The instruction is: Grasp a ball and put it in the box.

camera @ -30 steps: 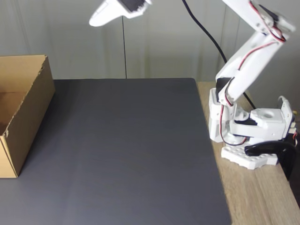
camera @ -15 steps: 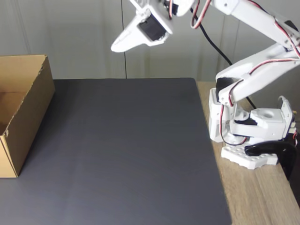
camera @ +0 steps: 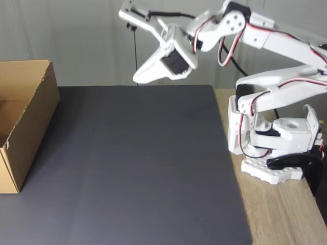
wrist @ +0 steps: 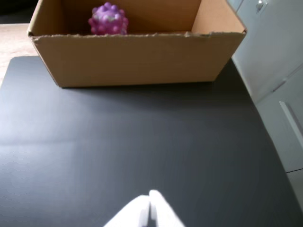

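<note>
Retreat is the story of this moment: over the last second the gripper (camera: pixel 137 79) has swung away from the box (camera: pixel 31 115) and dropped lower, from high above the mat's far edge to a spot well apart from the box, over the far side of the dark mat (camera: pixel 143 168) and closer to the arm's base (camera: pixel 271 148). The arm has folded back on itself as it came.

Inside the box (wrist: pixel 137 56), the ball (wrist: pixel 108 19) sits on the floor toward the left end in the wrist view, close to the back wall, with the front wall rising in front of it. It rests there with nothing touching it.

At the bottom edge of the wrist view the gripper (wrist: pixel 150 198) shows its two white fingers pressed together, only a thin seam between them, and nothing is held. The fixed view agrees: the tip reads as one closed point, empty.

Judged from how things lie, the task's goal looks already met, since the ball is within the box walls and the arm is pulling home. What remains seems only to be settling the arm at rest, well clear of the box.
</note>
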Available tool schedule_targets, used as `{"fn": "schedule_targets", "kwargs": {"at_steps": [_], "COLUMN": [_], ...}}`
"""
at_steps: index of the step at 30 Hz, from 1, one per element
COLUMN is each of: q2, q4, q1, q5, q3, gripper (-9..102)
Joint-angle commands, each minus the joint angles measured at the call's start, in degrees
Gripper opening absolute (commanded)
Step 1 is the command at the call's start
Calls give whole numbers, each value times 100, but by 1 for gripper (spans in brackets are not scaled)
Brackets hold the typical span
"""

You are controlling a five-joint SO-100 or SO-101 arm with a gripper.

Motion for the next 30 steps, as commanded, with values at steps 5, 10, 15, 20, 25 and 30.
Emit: {"fn": "schedule_targets", "kwargs": {"at_steps": [5, 10, 15, 20, 25, 30], "q2": [659, 1248, 1406, 1582, 2092, 2092], "q4": [-993, -1512, -1608, -1749, -1775, -1890], "q1": [-79, -44, -62, -88, -105, -123], "q5": [-97, -167, -202, -193, -211, -220], "q3": [1213, 2092, 2487, 2892, 3384, 3542], "gripper": [0, 0, 0, 0, 0, 0]}}
